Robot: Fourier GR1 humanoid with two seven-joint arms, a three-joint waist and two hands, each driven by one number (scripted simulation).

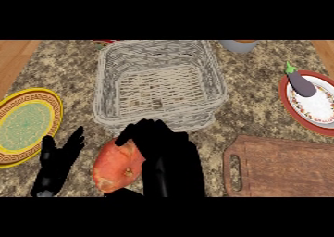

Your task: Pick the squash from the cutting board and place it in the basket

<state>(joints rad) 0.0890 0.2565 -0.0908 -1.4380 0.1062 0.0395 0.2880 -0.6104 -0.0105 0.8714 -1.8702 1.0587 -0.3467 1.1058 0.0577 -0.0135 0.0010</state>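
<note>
From the head view, the right hand (166, 155) curls round the squash (116, 166), smooth and orange, carrying it just near of the woven wicker basket (108, 88), ready to lift over its rim. The wooden cutting board (292, 166) lies right. The left hand (57, 162) rests open, fingers up, on the speckled table (255, 102).

— On the left edge? Yellow plate (22, 124) with a green patterned centre and dark rim band, flat on the speckled stone counter (258, 111).
— And right? Red-rimmed white plate (318, 109), carrying a purple eggplant (300, 83), green stem up.
— Along the top? Grey vessel (238, 45), cut off by the edge; something red (103, 42), too hidden to name.
</note>
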